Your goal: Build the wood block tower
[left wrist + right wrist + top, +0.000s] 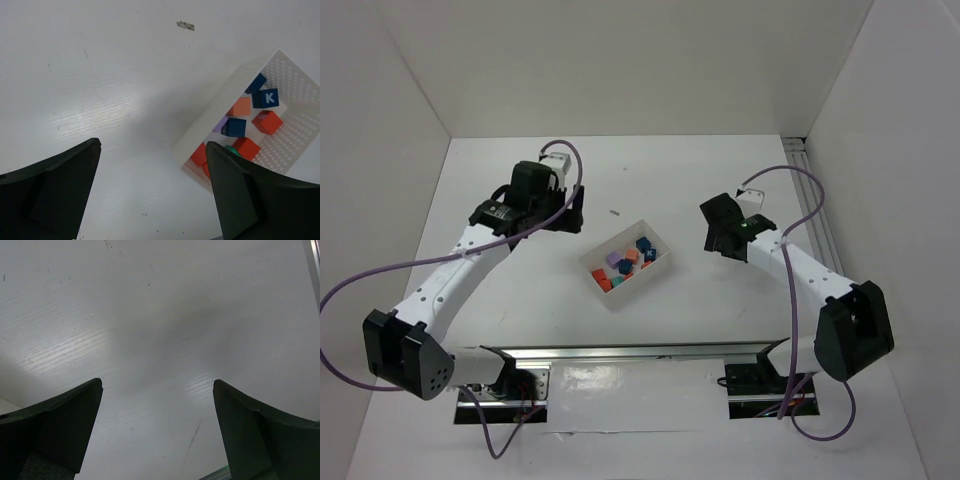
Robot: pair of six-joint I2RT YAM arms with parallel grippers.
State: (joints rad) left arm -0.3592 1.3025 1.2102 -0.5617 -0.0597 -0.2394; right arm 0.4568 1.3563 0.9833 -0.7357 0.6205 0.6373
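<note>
My left end effector (568, 210) hangs over the tabletop (530, 310) with its fingers spread and nothing between them. My right end effector (725, 235) is likewise apart and empty. All the wood blocks (628, 262) sit jumbled in the white tray (646, 285) between the two, its long axis running near-left to far-right. The tray lies to the right of my left end effector and nearer, and I judge that one slightly closer. No tower stands yet.
</note>
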